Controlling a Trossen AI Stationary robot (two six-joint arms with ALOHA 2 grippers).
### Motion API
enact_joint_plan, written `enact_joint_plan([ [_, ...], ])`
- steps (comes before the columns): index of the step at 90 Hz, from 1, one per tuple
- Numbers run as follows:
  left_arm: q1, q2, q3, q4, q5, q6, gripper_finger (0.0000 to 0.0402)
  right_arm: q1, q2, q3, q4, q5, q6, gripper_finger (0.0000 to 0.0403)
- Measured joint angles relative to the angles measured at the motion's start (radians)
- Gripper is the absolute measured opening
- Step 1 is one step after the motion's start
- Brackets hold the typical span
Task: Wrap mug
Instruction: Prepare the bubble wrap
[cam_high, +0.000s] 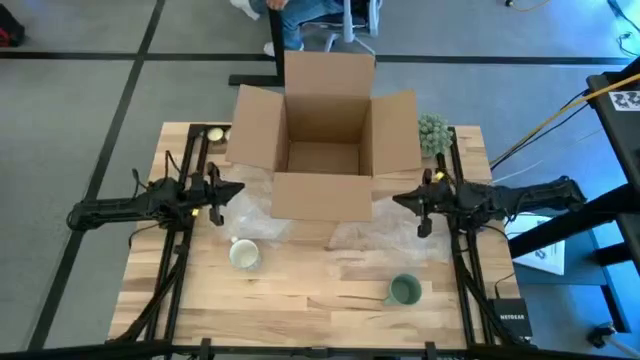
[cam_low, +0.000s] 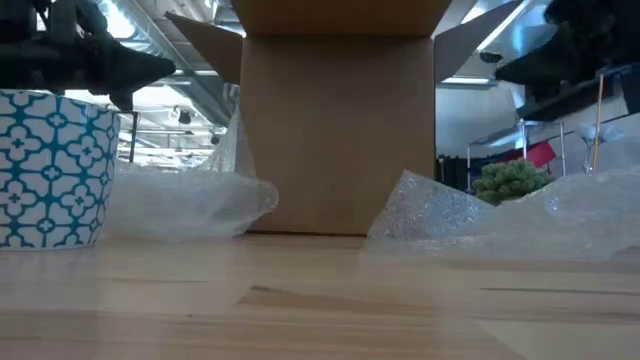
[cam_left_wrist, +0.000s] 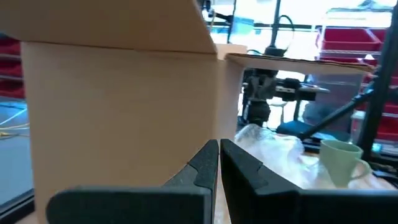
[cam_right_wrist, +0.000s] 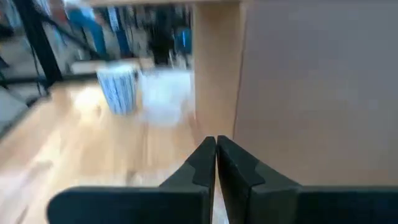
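Two mugs stand upright on the wooden table. A blue-and-white patterned mug (cam_high: 245, 254) (cam_low: 52, 168) (cam_right_wrist: 119, 89) sits near the left, and a plain green mug (cam_high: 404, 290) (cam_left_wrist: 340, 162) sits at the near right. Clear bubble wrap (cam_high: 380, 232) (cam_low: 470, 212) lies crumpled in front of the open cardboard box (cam_high: 325, 140). My left gripper (cam_high: 238, 191) (cam_left_wrist: 219, 149) hovers shut beside the box's left side. At the box's right side my right gripper (cam_high: 399, 198) (cam_right_wrist: 216, 144) hovers shut. Neither holds anything.
The open cardboard box fills the table's far middle, its flaps spread outward. A small green plant (cam_high: 433, 132) (cam_low: 512, 180) stands at the far right and a round object (cam_high: 214, 134) at the far left. A person sits beyond the table's far edge.
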Motion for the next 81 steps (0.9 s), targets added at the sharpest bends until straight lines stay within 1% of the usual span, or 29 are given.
enact_joint_plan([
  [7, 0.0, 0.0, 0.0, 0.0, 0.0, -0.006, 0.0, 0.0, 0.092, 0.064, -0.077, -0.011, 0.026, 0.0003],
  [13, 0.0, 0.0, 0.0, 0.0, -0.01, -0.006, 0.0, 0.0, 0.176, 0.127, -0.14, -0.039, 0.043, 0.0014],
  [21, 0.0, 0.0, 0.0, 0.0, -0.026, -0.006, 0.0, 0.0, 0.289, 0.221, -0.239, -0.089, 0.058, 0.0043],
  [27, 0.0, 0.0, 0.0, 0.0, -0.034, -0.006, 0.0, 0.0, 0.37, 0.293, -0.318, -0.128, 0.103, 0.0071],
  [31, 0.0, 0.0, 0.0, 0.0, -0.035, -0.006, 0.0, 0.0, 0.42, 0.337, -0.371, -0.167, 0.13, 0.0091],
  [40, 0.0, 0.0, 0.0, -0.001, -0.037, -0.006, 0.0, 0.001, 0.533, 0.406, -0.464, -0.291, 0.193, 0.0136],
  [46, 0.0, 0.0, 0.0, -0.001, -0.037, -0.006, 0.0, 0.007, 0.599, 0.425, -0.495, -0.375, 0.234, 0.0163],
  [53, 0.0, 0.0, 0.0, -0.003, -0.038, -0.009, 0.0, 0.035, 0.67, 0.426, -0.523, -0.429, 0.267, 0.0189],
  [60, 0.0, 0.0, 0.001, -0.004, -0.038, -0.011, 0.0, 0.072, 0.736, 0.426, -0.532, -0.434, 0.284, 0.0209],
  [65, 0.0, 0.0, 0.001, -0.004, -0.038, -0.011, 0.0, 0.094, 0.775, 0.426, -0.531, -0.415, 0.298, 0.0217],
  [81, 0.0, 0.0, 0.001, -0.015, -0.037, -0.013, 0.0, 0.143, 0.895, 0.426, -0.513, -0.271, 0.336, 0.0219],
])
